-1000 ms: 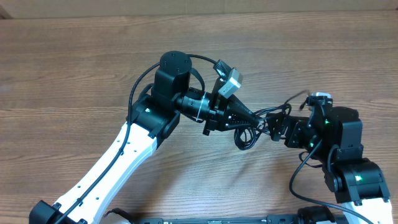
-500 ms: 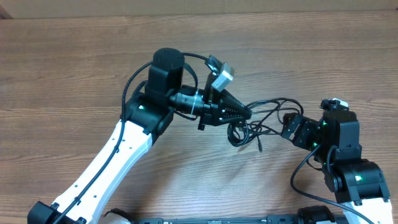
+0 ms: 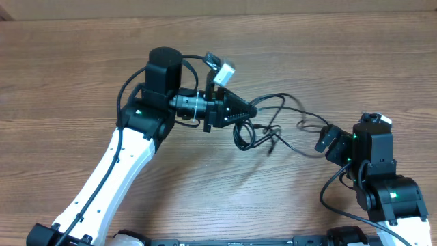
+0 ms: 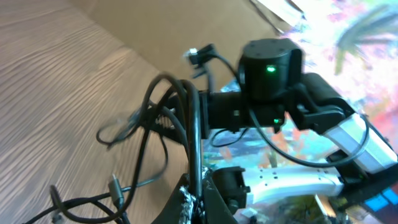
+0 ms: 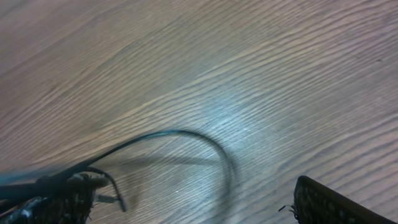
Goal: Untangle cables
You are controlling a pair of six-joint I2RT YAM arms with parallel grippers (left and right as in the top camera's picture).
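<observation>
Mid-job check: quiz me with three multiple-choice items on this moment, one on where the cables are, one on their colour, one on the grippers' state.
1. Where are the cables?
A) at the tip of the left gripper, on the side facing the right gripper
B) at the far left of the overhead view
C) at the top edge of the overhead view

2. What colour are the cables?
A) white
B) red
C) black

3. Which gripper is shut on the cables?
A) the right one
B) the left one
C) neither

Answers:
1 A: the strands fan out from the left gripper's tip.
2 C: every strand is black.
3 B: the left fingers pinch the strands, while the right gripper stands open.
</observation>
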